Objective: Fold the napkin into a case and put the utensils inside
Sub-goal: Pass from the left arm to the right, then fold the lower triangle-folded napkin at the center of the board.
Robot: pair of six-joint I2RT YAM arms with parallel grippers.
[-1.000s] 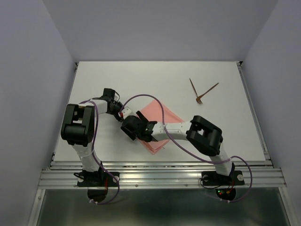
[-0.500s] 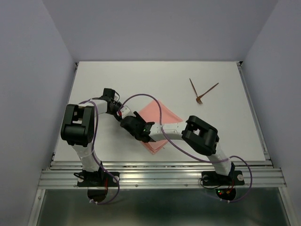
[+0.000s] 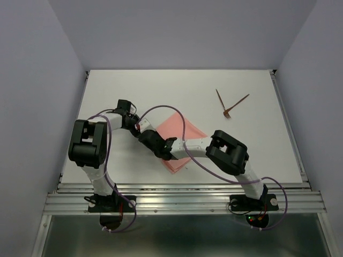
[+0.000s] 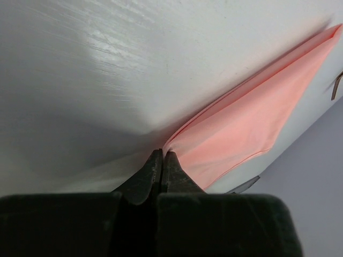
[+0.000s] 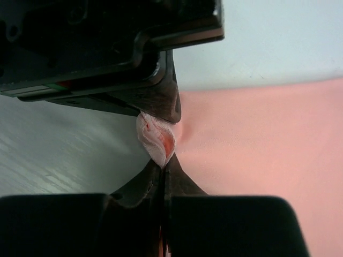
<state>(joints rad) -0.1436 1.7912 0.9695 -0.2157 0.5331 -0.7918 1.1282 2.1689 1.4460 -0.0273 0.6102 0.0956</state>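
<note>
Napkin (image 3: pixel 194 131) lies flat on the white table (image 3: pixel 252 150) as a salmon-pink sheet set cornerwise, a little left of the middle, with a purple cable (image 3: pixel 182 124) arching over it. From overhead I can see both arms meeting at its left corner, but their bodies cover the cloth there and hide the grip.

The left wrist camera fills that in. The left end effector (image 4: pixel 162 158) has its tips pressed together on the very corner of the napkin (image 4: pixel 241 134), and the cloth runs away from it up to the right as a long doubled wedge, its edges showing two layers.

The right wrist camera gives the opposite side. The right end effector (image 5: pixel 162 163) is clamped on a small puckered tuft of the napkin (image 5: pixel 257 150), with pink cloth showing between its fingers. The tip of the left end effector (image 5: pixel 161 107) is just above, touching the same tuft. The rest of the sheet spreads smooth to the right of it.

Only the overhead view shows the utensils (image 3: pixel 228 104) in full: two thin brown sticks in a V shape, one of them a fork, on the far right of the table, well apart from the napkin and both arms.
</note>
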